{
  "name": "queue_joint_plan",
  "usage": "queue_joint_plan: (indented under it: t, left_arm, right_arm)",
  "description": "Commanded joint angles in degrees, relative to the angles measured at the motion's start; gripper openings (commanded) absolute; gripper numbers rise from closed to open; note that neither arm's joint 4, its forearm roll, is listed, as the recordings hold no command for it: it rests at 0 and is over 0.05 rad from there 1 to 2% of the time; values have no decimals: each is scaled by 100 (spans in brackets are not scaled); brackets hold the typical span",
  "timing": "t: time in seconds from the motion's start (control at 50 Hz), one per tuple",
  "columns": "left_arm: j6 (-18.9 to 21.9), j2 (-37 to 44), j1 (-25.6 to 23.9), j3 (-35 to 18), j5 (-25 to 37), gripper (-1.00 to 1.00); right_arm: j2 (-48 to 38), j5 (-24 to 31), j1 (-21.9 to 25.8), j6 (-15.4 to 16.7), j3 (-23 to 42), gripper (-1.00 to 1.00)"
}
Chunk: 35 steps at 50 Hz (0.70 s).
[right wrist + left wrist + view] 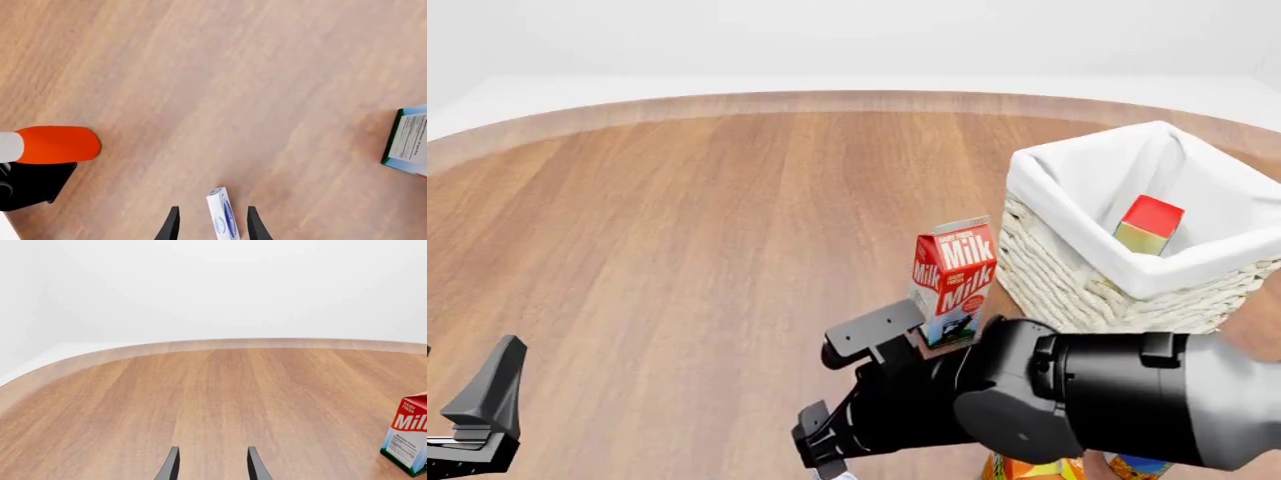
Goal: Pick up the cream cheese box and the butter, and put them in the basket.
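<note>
The cream cheese box (222, 217), white and pale blue, lies on the wood in the right wrist view. My right gripper (212, 210) is open, with a finger on each side of the box and a gap on both sides. In the front view the right arm (1068, 395) hides all but the white end of the box. A red and orange carton, the butter (1148, 225), stands inside the basket (1068, 275) at the right. My left gripper (212, 450) is open and empty over bare wood, low at the front left in the front view (483, 400).
A red "Milk" carton (954, 280) stands just left of the basket, close behind the right arm; it also shows in the left wrist view (407, 435) and the right wrist view (407, 142). An orange juice carton (1028, 468) sits under the right arm. An orange and white part (57, 144) lies near the box.
</note>
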<state>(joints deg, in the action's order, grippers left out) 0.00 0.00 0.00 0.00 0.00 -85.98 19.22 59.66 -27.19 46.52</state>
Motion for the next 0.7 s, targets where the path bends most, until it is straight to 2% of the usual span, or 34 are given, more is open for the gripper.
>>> queue_joint_plan:
  t: [0.02, 0.2, 0.7]
  left_arm:
    - [0, 0, 0, 0, 0, 100]
    - [0, 0, 0, 0, 0, 100]
    - [0, 0, 0, 0, 0, 100]
  right_arm:
    - [-65, -144, 19, -49, -109, 100]
    - [18, -59, -41, -15, -144, 100]
    - [-121, -304, -96, -57, -306, 100]
